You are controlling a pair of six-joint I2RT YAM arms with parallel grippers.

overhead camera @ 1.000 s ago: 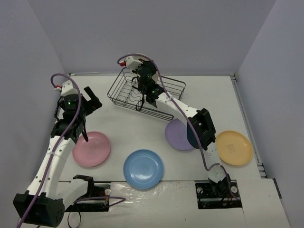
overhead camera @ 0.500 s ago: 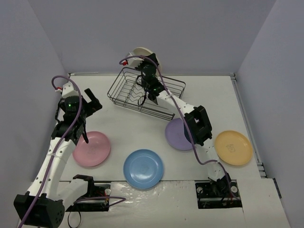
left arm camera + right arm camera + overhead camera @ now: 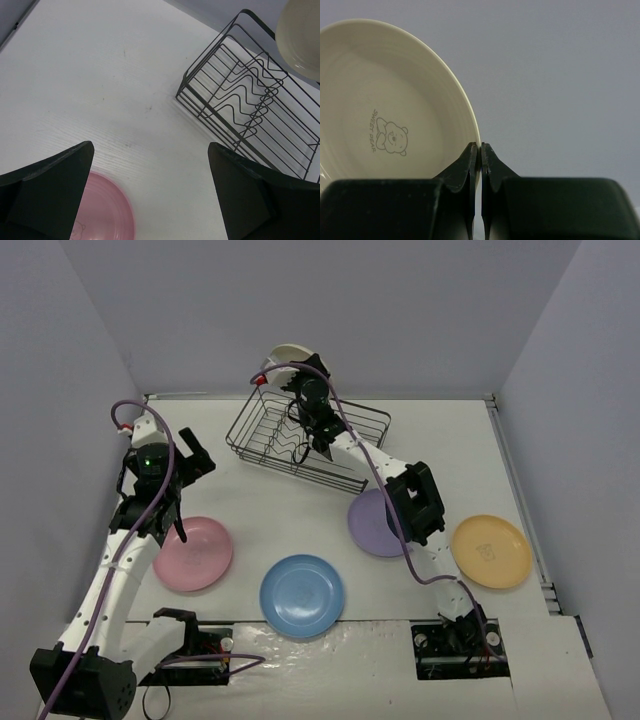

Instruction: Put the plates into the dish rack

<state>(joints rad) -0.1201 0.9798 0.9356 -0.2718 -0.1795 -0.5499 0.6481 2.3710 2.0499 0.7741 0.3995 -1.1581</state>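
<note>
My right gripper (image 3: 303, 373) is shut on the rim of the cream plate (image 3: 290, 353) and holds it on edge above the far side of the dish rack (image 3: 300, 440). In the right wrist view the fingertips (image 3: 475, 152) pinch the cream plate (image 3: 380, 100), which bears a bear print. The rack (image 3: 250, 110) holds no plates. The pink plate (image 3: 193, 553), blue plate (image 3: 302, 595), lilac plate (image 3: 375, 525) and orange-yellow plate (image 3: 490, 550) lie flat on the table. My left gripper (image 3: 185, 465) is open and empty above the table, beyond the pink plate (image 3: 102, 215).
Grey walls enclose the white table (image 3: 450, 450) on three sides. The arm bases and cables sit at the near edge.
My right gripper has moved the cream plate slightly further back above the rack. My left gripper has not moved.
</note>
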